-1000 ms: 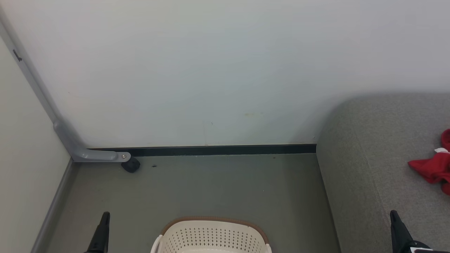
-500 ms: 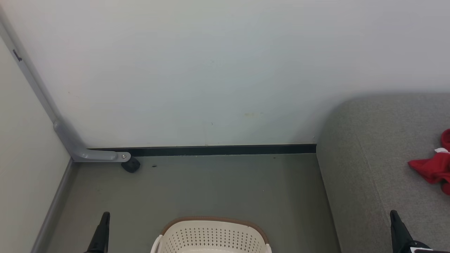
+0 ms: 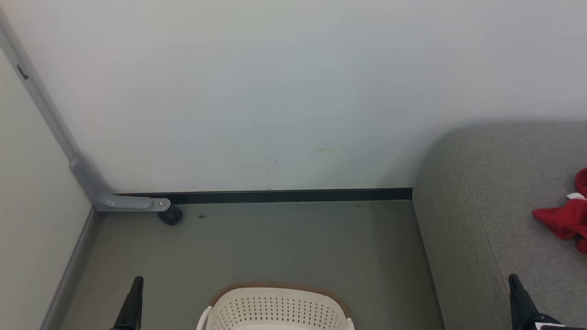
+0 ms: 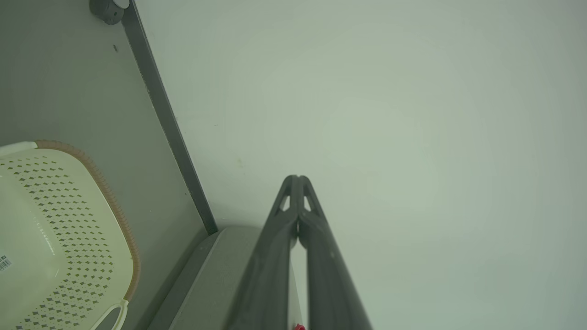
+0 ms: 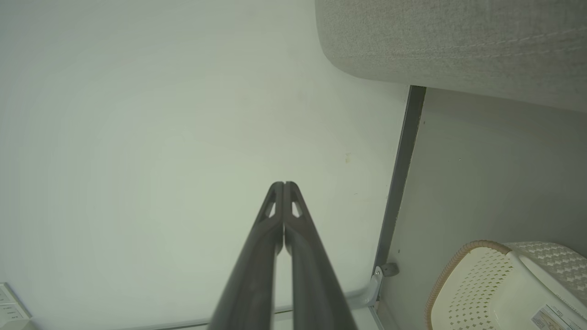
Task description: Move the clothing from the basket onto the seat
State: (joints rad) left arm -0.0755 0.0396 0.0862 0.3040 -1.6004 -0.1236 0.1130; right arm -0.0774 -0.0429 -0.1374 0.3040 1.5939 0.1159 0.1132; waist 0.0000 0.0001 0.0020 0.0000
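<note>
Your red clothing [image 3: 566,220] lies on the seat [image 3: 481,206] at the right. The basket [image 3: 279,285], near and centre on the floor [image 3: 275,238], looks empty in the wrist views, so the moving seems finished. The left gripper [image 4: 298,181] and right gripper [image 5: 284,185] are both pinched closed, holding nothing. For a last check, lean over the basket. There is open floor to its left and beyond it, and the seat's edge is close on the right.

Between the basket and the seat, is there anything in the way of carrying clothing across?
Nothing visible does. Bare floor lies between the basket and the seat on its right. Red clothing already lies on the seat, farther right.
</note>
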